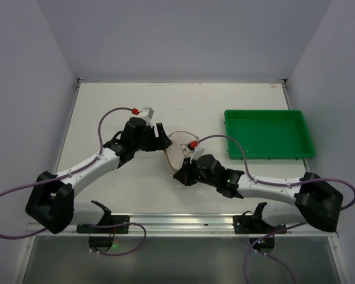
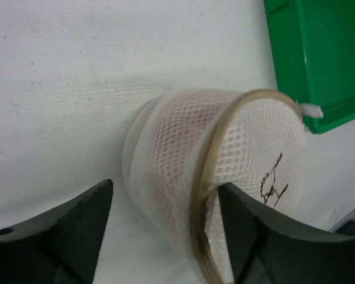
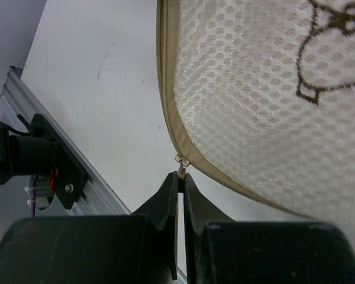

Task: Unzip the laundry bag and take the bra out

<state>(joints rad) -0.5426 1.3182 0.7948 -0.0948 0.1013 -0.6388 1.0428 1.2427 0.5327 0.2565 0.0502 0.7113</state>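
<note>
The laundry bag (image 1: 178,149) is a round white mesh pouch with a beige zip rim, standing on edge mid-table. In the left wrist view the laundry bag (image 2: 225,154) lies between my left gripper's (image 2: 165,186) open jaws. The right finger (image 2: 266,236) touches its sketched flat face; the left finger (image 2: 71,231) stands apart from it. My left gripper (image 1: 160,139) is at the bag's left side. My right gripper (image 3: 181,176) is shut on the zip pull (image 3: 181,161) at the rim's near edge, and also shows in the top view (image 1: 183,174). The bra is hidden; only a faint pink shows through the mesh.
A green rectangular tray (image 1: 267,134) sits to the right of the bag; its corner shows in the left wrist view (image 2: 319,53). A metal rail (image 1: 183,222) runs along the table's near edge, close below the right gripper (image 3: 77,171).
</note>
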